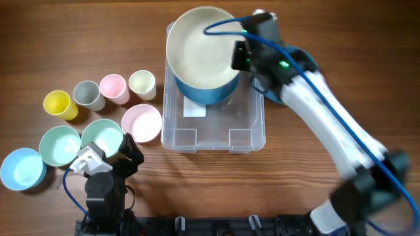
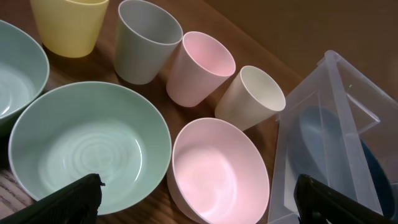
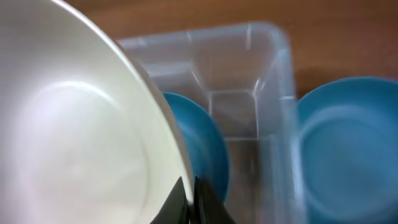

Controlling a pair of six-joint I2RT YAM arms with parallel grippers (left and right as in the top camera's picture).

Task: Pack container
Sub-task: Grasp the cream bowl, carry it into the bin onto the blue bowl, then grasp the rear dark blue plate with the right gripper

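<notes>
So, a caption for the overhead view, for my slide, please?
Right tool grips a cream bowl by its rim over the clear container.

Container (image 1: 264,131) clear w/ white label (image 1: 194,109) — big bowl (image 1: 197,46) cream, bowl below it blue; small bowl (image 1: 142,122) pink.

— What carries everything?
— A wooden tabletop (image 1: 59,39), warm brown, its grain running left to right.
— How far does it reach?
— It fills the overhead view to every edge.
— And the light?
— Soft and even. Shadows on the wood are faint.
</notes>
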